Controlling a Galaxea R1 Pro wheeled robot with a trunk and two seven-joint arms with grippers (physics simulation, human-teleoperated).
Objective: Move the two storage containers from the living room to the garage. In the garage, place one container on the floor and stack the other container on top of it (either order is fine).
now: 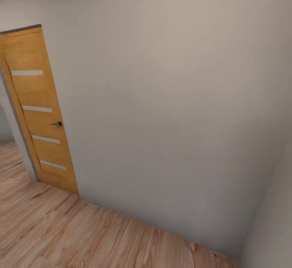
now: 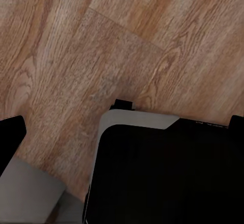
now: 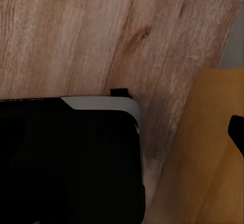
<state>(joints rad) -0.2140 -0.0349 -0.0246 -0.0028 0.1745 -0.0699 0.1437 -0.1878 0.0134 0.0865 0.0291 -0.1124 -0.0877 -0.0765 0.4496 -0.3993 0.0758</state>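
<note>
Both wrist cameras are looking down past the robot's black, grey-edged base (image 2: 168, 173) onto light wood plank flooring (image 2: 76, 56); whether either claw is open or closed cannot be told. An orange-wood door with four narrow glass slits (image 1: 38, 114) is standing shut beside a plain white-grey wall (image 1: 174, 97). Open plank floor is lying before that door. No orange-red container is visible.

Blank wall (image 1: 174, 110) blocks ahead — plank floor (image 1: 61, 231) open; door (image 1: 38, 110) shut.
</note>
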